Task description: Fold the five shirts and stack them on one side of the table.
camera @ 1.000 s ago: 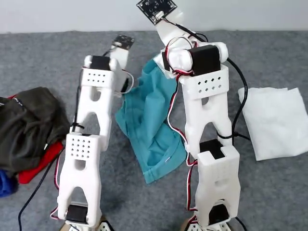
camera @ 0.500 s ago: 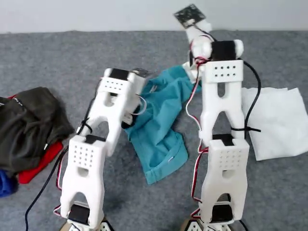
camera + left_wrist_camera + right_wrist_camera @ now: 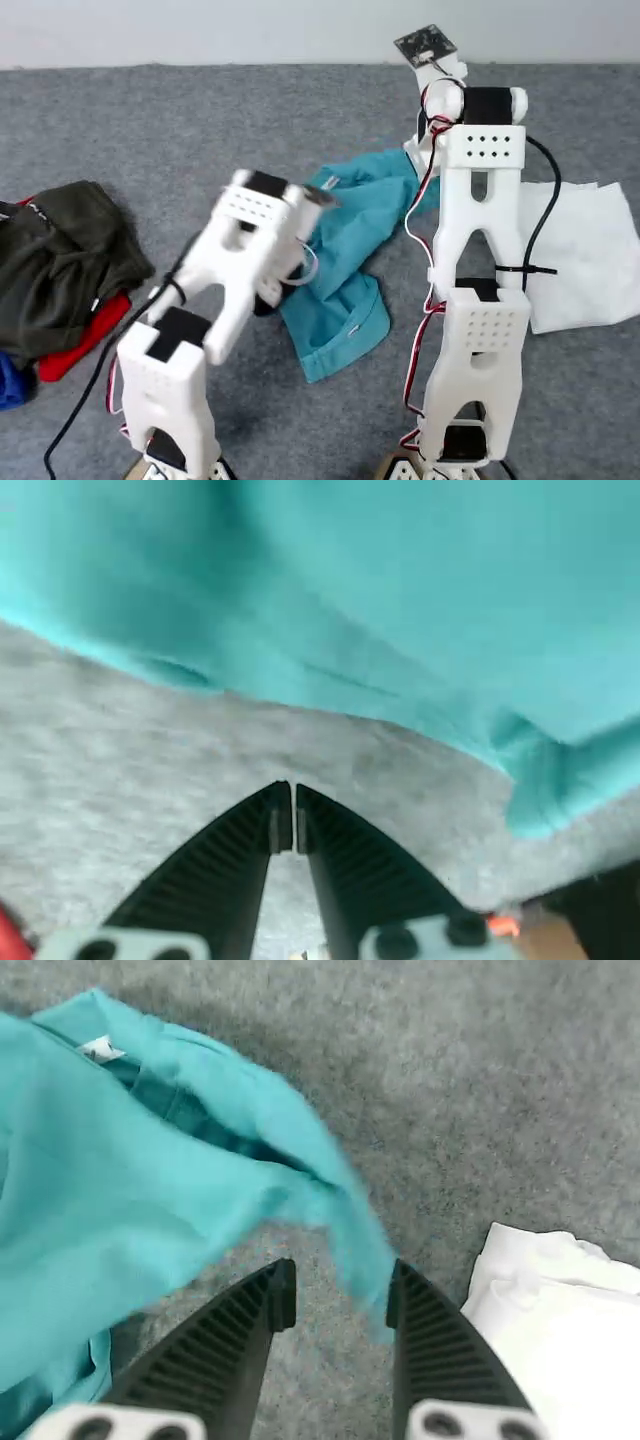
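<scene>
A teal shirt (image 3: 350, 250) lies crumpled on the grey table between my two arms. My left gripper (image 3: 284, 795) is shut with nothing in it, just above the table beside the teal shirt's (image 3: 400, 600) edge. My right gripper (image 3: 338, 1285) is open at the far right corner of the teal shirt (image 3: 120, 1190), and a loose flap of the cloth hangs between its fingers. A folded white shirt (image 3: 580, 250) lies to the right of the right arm, and its corner (image 3: 550, 1300) is close to the right gripper.
At the table's left edge lies a heap of shirts: a dark olive one (image 3: 60, 260) on top, a red one (image 3: 80, 345) under it and a blue one (image 3: 12, 385) at the front. Black cables run along both arms.
Both arms have swung to the right. The teal shirt came down from the right gripper's hold and now lies lower and more bunched; the left arm has leaned over its left part.
</scene>
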`<state>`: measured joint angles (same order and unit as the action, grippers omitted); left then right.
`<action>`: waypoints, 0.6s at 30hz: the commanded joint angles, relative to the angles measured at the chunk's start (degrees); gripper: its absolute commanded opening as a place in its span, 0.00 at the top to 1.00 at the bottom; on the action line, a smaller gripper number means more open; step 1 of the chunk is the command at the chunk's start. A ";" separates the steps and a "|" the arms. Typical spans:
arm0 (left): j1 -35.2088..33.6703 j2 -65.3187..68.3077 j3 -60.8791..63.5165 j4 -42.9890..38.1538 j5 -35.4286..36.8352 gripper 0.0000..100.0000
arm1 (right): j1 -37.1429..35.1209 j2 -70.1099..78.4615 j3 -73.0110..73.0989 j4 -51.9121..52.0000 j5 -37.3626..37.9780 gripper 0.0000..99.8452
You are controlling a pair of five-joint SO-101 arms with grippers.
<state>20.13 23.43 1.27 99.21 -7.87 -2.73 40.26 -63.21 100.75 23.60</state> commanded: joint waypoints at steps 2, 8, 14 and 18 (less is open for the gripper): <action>9.05 -3.16 1.89 1.32 -2.29 0.98 | 0.66 -2.07 0.00 2.07 -0.26 0.83; 20.40 -3.16 1.71 1.41 -4.92 0.98 | 0.75 -2.07 0.09 2.07 -0.09 0.82; 21.54 -3.16 1.89 1.41 -5.63 0.98 | 0.75 -2.07 0.09 2.07 -0.09 0.82; 21.54 -3.25 1.63 1.41 -5.63 0.98 | 0.57 -2.07 0.18 2.07 -0.09 0.82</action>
<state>41.32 23.34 3.21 99.21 -12.79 -2.90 40.26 -62.95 100.75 23.60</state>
